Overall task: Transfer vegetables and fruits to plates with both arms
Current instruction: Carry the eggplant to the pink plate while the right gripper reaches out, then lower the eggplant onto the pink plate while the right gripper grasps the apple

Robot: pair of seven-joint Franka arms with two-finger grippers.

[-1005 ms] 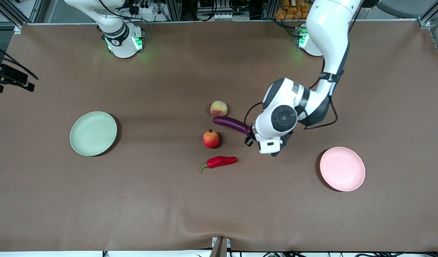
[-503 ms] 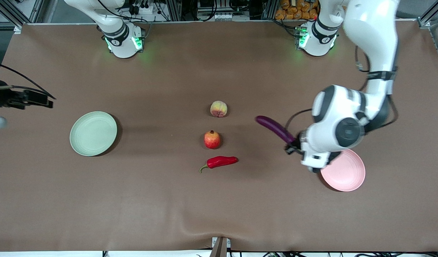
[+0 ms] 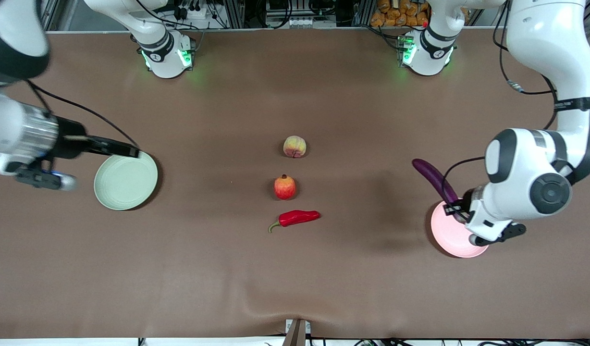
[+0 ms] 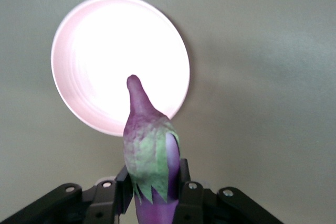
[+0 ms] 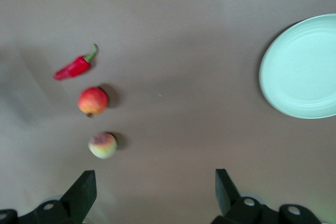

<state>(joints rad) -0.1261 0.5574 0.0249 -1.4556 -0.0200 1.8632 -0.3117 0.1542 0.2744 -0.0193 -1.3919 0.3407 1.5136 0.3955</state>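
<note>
My left gripper [image 3: 456,209] [image 4: 153,182] is shut on the stem end of the purple eggplant [image 3: 434,180] [image 4: 149,150] and holds it in the air over the pink plate [image 3: 448,238] [image 4: 105,51]. The eggplant's tip sticks out past the plate's rim. My right gripper [image 3: 122,150] [image 5: 153,187] is open and empty, high over the table beside the green plate [image 3: 126,179] [image 5: 304,69]. In the middle of the table lie the peach [image 3: 294,146] [image 5: 102,145], the red fruit [image 3: 285,187] [image 5: 93,100] and the red chili [image 3: 297,217] [image 5: 73,68].
A brown cloth [image 3: 295,288] covers the table. Both arm bases [image 3: 167,55] stand with green lights along the edge farthest from the front camera.
My left arm has carried the eggplant from beside the peach to over the pink plate. My right arm has swung into view near the green plate.
</note>
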